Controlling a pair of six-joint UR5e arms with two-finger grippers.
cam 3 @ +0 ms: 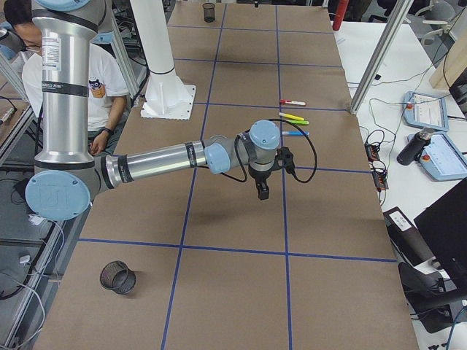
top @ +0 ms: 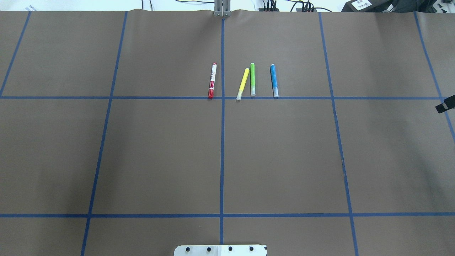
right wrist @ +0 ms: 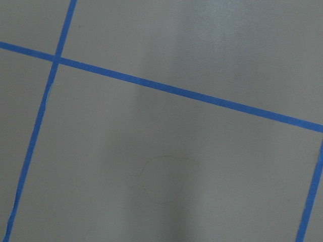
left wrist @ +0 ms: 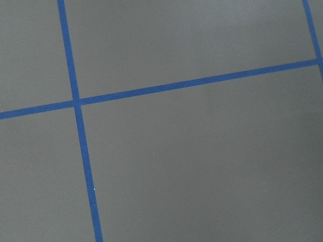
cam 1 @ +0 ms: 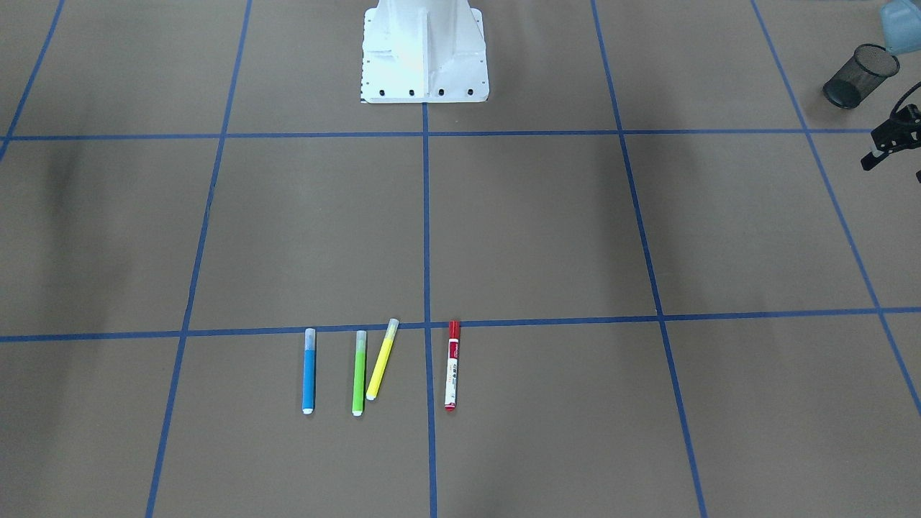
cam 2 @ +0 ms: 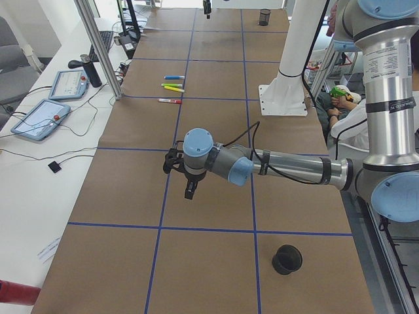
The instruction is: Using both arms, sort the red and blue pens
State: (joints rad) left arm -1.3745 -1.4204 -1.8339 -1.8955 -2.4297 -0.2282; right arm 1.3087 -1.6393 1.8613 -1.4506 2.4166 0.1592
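Lying in one row on the brown paper-covered table [cam 1: 547,230]: white-barrelled, red-capped marker [cam 1: 451,365] toward the robot's left, slim sky-blue marker [cam 1: 309,371] toward its right, slim green marker [cam 1: 358,373] and slim yellow marker [cam 1: 382,359] between. Hanging well apart from them: left gripper [cam 2: 190,193], right gripper [cam 3: 261,192], fingers wide apart on both. Likely risking nudging green just beside blue, or rolling a round barrel.

The brown, blue-gridded table [top: 160,160] bears a row toward its far edge: red pen [top: 212,80], yellow marker [top: 242,84], green marker [top: 252,79], blue pen [top: 274,80].
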